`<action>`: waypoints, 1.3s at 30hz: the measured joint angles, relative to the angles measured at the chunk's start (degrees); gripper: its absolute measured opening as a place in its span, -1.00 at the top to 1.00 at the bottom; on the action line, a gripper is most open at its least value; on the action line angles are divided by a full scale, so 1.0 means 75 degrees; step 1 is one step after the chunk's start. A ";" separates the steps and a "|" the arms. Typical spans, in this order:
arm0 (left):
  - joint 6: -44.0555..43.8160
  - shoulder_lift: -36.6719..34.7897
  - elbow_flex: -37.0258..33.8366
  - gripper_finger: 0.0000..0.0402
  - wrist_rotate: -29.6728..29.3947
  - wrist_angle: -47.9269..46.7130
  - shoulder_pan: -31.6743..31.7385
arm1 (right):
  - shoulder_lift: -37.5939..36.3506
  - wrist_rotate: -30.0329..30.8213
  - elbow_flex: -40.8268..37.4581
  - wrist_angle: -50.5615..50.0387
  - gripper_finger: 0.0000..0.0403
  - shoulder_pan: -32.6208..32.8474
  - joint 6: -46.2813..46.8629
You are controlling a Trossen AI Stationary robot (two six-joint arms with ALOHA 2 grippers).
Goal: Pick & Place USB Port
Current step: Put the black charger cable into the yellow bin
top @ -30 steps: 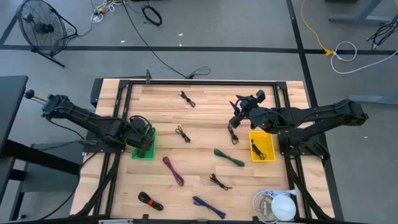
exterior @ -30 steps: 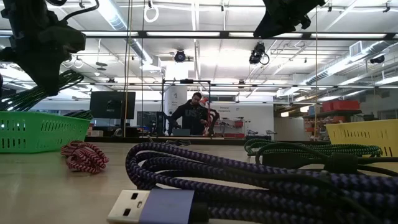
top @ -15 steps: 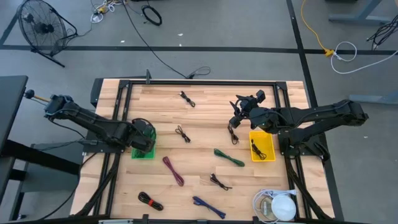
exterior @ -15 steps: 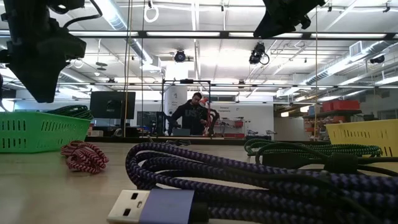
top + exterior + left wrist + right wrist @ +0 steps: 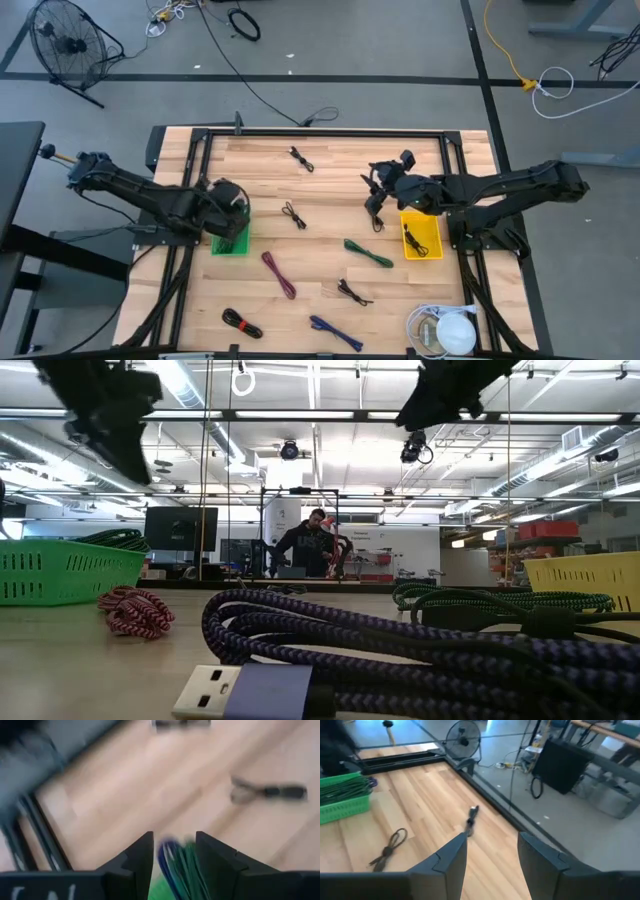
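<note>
As the left gripper [image 5: 232, 205] lifts clear of the green basket [image 5: 228, 243], you see its jaws, pressed together a second ago, now standing apart and empty, with the green and blue cable ends [image 5: 175, 862] showing between them in the left wrist view. From counter height, the cable bundle that hung above the basket a second ago now rests inside it [image 5: 115, 540], and the arm has climbed toward the top of the frame. You can read that as one cable delivered and the left arm free to fetch another.

Your right gripper [image 5: 378, 192] hovers over the counter [image 5: 330, 170] beside the yellow bin [image 5: 421, 233], having shifted slightly toward the middle; its jaws stand apart with nothing between them, pointing toward a small black cable [image 5: 471, 815] near the far edge.

Plenty remains loose for you on the wood: a black cable [image 5: 293, 214] near the middle, a green cable [image 5: 368, 253], a maroon cable [image 5: 279, 273], a blue cable [image 5: 335, 332] whose braided coil and USB plug fill the counter-level view, and further black ones along the front.

No brand, label or legible writing shows on baskets, cables or arms; faint pale marks on the left wrist housing are too blurred to read.
</note>
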 joint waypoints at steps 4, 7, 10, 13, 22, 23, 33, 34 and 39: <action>0.1724 0.0000 0.0163 0.24 -0.0607 0.0693 0.0683 | 0.0515 -0.0663 -0.0006 0.0654 0.13 -0.0386 -0.0041; 0.3085 0.0000 0.0148 0.24 -0.0404 0.1490 0.1443 | 0.0954 -0.1588 -0.0006 0.1453 0.13 -0.0875 -0.0053; 0.4327 0.0000 0.0147 0.24 -0.0201 0.2161 0.2059 | 0.1485 -0.2356 -0.0006 0.2116 0.13 -0.1311 -0.0299; 0.5810 0.0003 0.0140 0.24 0.0396 0.3329 0.2613 | 0.1976 -0.2786 -0.0006 0.2653 0.13 -0.1613 -0.0506; 0.9590 0.1225 0.0140 0.24 0.2814 0.6784 0.4368 | 0.2340 -0.3982 -0.0009 0.3395 0.13 -0.1613 -0.0435; 0.9909 0.1516 0.0140 0.24 0.3140 0.6991 0.4547 | 0.2305 -0.4042 -0.0009 0.3412 0.13 -0.1544 -0.0435; 1.2305 0.4180 0.0206 0.24 0.4389 0.8831 0.5355 | 0.2030 -0.4035 -0.0006 0.3499 0.13 -0.0778 -0.0353; 1.2433 0.4344 0.0311 0.24 0.4389 0.8777 0.5398 | 0.2020 -0.4029 -0.0006 0.3496 0.13 -0.0704 -0.0353; 1.3066 0.5090 0.0927 0.24 0.4432 0.8666 0.5697 | 0.1996 -0.3757 -0.0006 0.3628 0.13 -0.0384 -0.0382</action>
